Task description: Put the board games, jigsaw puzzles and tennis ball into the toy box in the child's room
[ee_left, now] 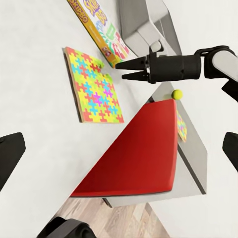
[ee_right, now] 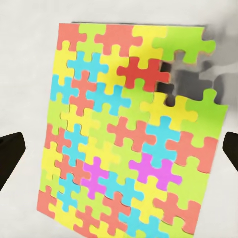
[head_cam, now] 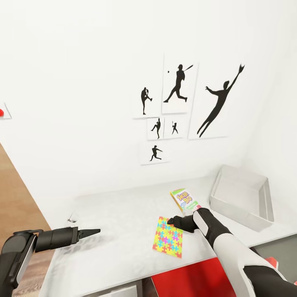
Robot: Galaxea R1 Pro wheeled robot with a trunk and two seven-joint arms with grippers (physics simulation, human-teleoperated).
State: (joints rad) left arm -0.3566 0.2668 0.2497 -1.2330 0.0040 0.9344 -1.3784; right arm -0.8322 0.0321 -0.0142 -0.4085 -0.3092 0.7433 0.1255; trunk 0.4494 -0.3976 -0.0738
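Here, the right pincer hovers low over the far edge of a jigsaw puzzle, its two dark fingers standing apart in the left wrist view, with nothing gripped between them. From the right wrist camera, the fingertips frame the puzzle's bright yellow, pink, green, blue and orange pieces, one gap showing grey near a corner. The sheet lies flat on the pale grey tabletop.

Just beyond the pincer, the "SKIP BO" board game lies flat too, its near end close to the puzzle's far edge. Further right, the toy box, a pale grey tray with sloping walls, sits against the wall with nothing visible inside.

In the left wrist view, a tennis ball rests on the tabletop just past a red chair seat, near the right arm, and a strip of a second jigsaw puzzle shows beside the seat's edge.

At the near left end of the tabletop, the left pincer is held level above the surface, well apart from the toys, fingers wide open and holding nothing. Black baseball silhouette prints hang on the white wall behind.
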